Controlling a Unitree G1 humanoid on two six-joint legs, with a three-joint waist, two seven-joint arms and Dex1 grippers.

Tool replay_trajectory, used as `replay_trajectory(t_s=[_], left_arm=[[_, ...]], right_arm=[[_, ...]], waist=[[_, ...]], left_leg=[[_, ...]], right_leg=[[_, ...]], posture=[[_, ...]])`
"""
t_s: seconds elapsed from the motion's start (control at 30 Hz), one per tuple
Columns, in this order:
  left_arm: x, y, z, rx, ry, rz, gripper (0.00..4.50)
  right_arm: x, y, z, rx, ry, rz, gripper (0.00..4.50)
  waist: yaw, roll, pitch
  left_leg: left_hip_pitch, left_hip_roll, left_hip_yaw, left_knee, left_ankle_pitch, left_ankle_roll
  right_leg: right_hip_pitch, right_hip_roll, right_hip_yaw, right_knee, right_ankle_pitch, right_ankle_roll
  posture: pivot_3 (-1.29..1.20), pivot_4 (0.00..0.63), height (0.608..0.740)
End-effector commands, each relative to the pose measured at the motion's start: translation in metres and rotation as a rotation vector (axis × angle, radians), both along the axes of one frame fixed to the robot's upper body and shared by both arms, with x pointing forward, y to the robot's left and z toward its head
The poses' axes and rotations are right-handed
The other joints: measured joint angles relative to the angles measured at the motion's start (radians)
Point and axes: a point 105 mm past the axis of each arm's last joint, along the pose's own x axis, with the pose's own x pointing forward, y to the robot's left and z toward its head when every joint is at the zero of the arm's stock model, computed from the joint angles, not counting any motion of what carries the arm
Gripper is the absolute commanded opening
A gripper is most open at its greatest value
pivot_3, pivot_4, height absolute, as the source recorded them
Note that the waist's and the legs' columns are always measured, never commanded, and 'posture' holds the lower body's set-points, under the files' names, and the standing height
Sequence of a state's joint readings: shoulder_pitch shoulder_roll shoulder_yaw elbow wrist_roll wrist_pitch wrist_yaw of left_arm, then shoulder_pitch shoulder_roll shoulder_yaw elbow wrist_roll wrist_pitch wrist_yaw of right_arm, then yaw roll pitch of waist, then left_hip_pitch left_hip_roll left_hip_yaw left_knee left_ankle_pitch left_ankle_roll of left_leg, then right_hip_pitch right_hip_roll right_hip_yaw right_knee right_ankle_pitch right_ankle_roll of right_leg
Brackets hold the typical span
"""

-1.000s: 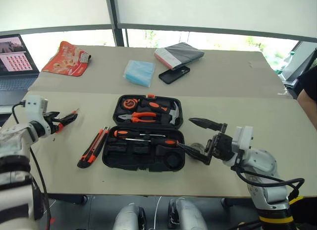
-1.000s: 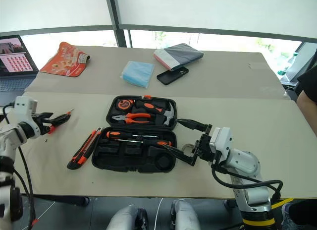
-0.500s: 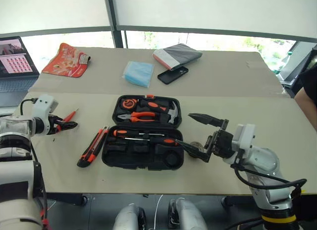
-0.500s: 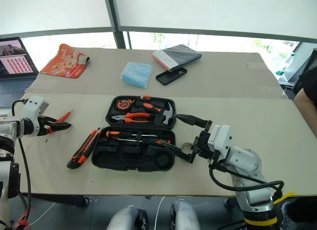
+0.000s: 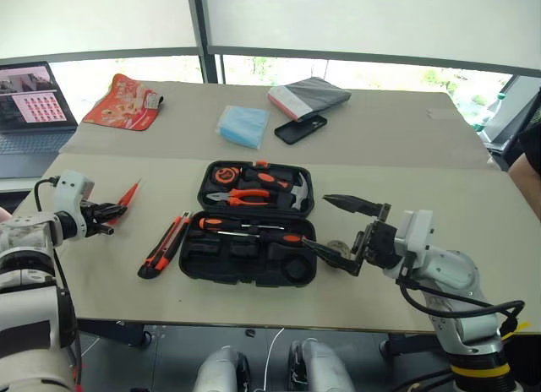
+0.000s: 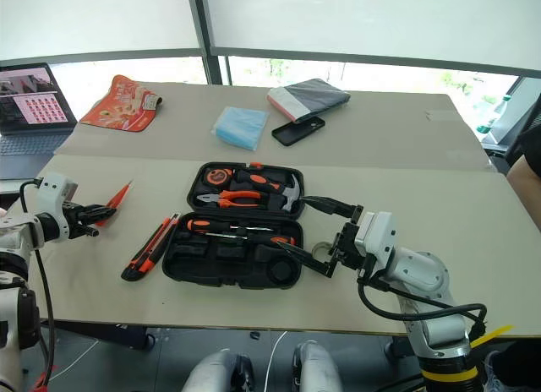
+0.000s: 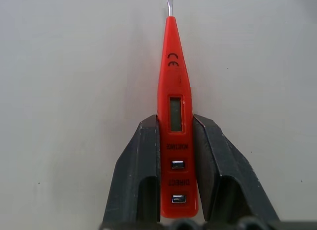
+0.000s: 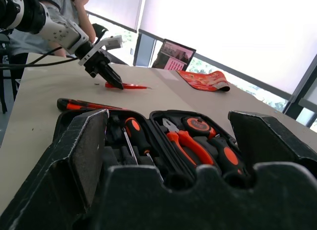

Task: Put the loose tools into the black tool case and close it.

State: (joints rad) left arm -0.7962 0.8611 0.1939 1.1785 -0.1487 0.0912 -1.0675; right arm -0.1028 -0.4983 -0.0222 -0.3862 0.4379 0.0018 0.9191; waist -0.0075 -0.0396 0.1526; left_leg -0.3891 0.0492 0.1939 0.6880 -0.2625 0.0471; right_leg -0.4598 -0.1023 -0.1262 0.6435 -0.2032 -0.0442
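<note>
**Left gripper grips the red tester at the table's left; case lies open**

The left gripper [image 7: 177, 190] has its two black fingers [image 7: 136, 175] pressed against both sides of a slim red tester screwdriver [image 7: 174, 116], clamping its handle end. The tester has a small window and two metal buttons on its face, and its metal tip points away from the gripper over the bare table [image 5: 101, 274]. From the head views, this tool [image 5: 128, 193] is at the table's left side, well apart from the case, with its tip angled up and away from the robot; whether it touches the table cannot be told.

The black tool case [image 5: 254, 231] lies open in the middle of the table. Its far half holds orange-handled pliers [image 5: 241, 197], a hammer [image 5: 297, 193] and a tape measure [image 5: 222, 174]. Its near half holds two screwdrivers [image 5: 249, 229] side by side in the slots nearest the hinge. A black-and-orange utility knife [image 5: 165, 245] lies on the table just left of the case.

The right gripper [image 5: 347, 233] hovers at the case's right edge with its fingers spread wide, holding nothing. A small tape roll [image 5: 338, 247] sits on the table just beside its lower finger.

Further back lie a phone [image 5: 301, 129], a blue packet [image 5: 243, 125], a grey pouch [image 5: 309, 96] and a red bag [image 5: 125, 101]; a laptop [image 5: 30, 105] stands at far left.
</note>
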Motion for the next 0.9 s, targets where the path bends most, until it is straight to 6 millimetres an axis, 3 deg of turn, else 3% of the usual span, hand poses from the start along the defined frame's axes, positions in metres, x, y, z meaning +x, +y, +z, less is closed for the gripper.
replay_trajectory(t_s=[0.03, 0.13, 0.3, 0.37, 0.53, 0.67, 0.9], left_arm=[[0.002, -0.056, 0.075, 0.025, -0.237, -0.434, 0.47], [-0.022, -0.098, 0.073, 0.168, -0.183, -0.787, 0.47], [-0.048, -0.149, 0.066, 0.277, -0.053, -1.053, 0.47], [-0.054, -0.168, 0.051, 0.371, 0.009, -1.133, 0.47], [-0.058, -0.185, 0.031, 0.419, 0.053, -1.148, 0.47], [-0.060, -0.188, 0.021, 0.478, 0.075, -1.144, 0.47], [-0.045, -0.194, 0.010, 0.519, 0.094, -1.104, 0.47]], right_arm=[[-0.005, -0.007, 0.008, -0.030, -0.032, 0.027, 4.50], [-0.007, -0.015, 0.008, -0.066, -0.035, 0.044, 4.50], [-0.008, -0.028, 0.005, -0.122, 0.042, 0.049, 4.50], [-0.011, -0.032, -0.001, -0.174, 0.111, 0.067, 4.50], [-0.015, -0.030, -0.004, -0.207, 0.175, 0.084, 4.50], [-0.017, -0.028, -0.003, -0.201, 0.182, 0.079, 4.50], [-0.017, -0.022, -0.002, -0.155, 0.195, 0.076, 4.50]], waist=[[0.005, -0.001, 0.001], [0.010, -0.001, 0.001], [-0.001, 0.000, 0.001], [0.001, 0.000, 0.001], [0.003, 0.000, 0.001], [0.007, 0.000, 0.001], [0.023, 0.000, 0.001]], left_leg=[[-0.003, 0.000, -0.001, 0.003, 0.000, 0.001], [-0.008, 0.000, -0.002, 0.010, -0.003, 0.005], [-0.007, 0.000, -0.001, 0.013, -0.005, 0.010], [-0.007, 0.000, -0.002, 0.013, -0.005, 0.010], [-0.006, 0.000, -0.003, 0.013, -0.007, 0.013], [-0.006, 0.001, -0.004, 0.012, -0.007, 0.013], [-0.007, 0.000, -0.004, 0.013, -0.008, 0.014]], right_leg=[[-0.001, 0.001, -0.001, 0.000, 0.000, 0.000], [-0.002, 0.004, -0.003, 0.001, 0.000, 0.000], [0.000, 0.004, 0.003, -0.001, 0.002, 0.004], [0.000, 0.004, 0.002, 0.000, 0.002, 0.005], [0.000, 0.005, 0.004, 0.000, 0.002, 0.004], [0.000, 0.007, 0.003, 0.000, 0.002, 0.004], [0.000, 0.006, 0.003, -0.001, 0.002, 0.004]], posture=[[0.00, 0.150, 0.740], [0.00, 0.150, 0.740], [0.00, 0.150, 0.740], [0.00, 0.150, 0.740], [0.00, 0.150, 0.740], [0.00, 0.150, 0.740], [0.00, 0.150, 0.740]])
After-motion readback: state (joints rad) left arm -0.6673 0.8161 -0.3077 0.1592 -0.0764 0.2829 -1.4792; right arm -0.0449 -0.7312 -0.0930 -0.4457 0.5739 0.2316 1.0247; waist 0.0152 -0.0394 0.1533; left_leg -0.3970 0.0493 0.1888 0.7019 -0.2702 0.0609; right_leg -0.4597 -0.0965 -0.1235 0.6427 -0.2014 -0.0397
